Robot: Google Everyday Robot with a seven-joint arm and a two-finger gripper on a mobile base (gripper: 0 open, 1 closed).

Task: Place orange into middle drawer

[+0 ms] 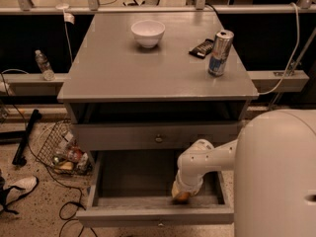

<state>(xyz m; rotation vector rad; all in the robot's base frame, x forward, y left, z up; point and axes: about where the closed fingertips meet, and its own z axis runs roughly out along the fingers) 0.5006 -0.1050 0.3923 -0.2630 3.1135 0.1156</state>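
We are at the placing step: the gripper [182,190] sits low inside the middle drawer [133,177], the orange [181,197] directly beneath it (grip state cannot be told). Next: release, then lift clear.

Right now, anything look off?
Nothing looks spilled or damaged. The gripper is down in the open middle drawer, front right, at the orange. Only oddity: a wire basket of clutter on the floor, left.

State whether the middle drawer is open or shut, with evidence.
Open. The middle drawer is pulled out, dark interior exposed; the gripper reaches down inside it.
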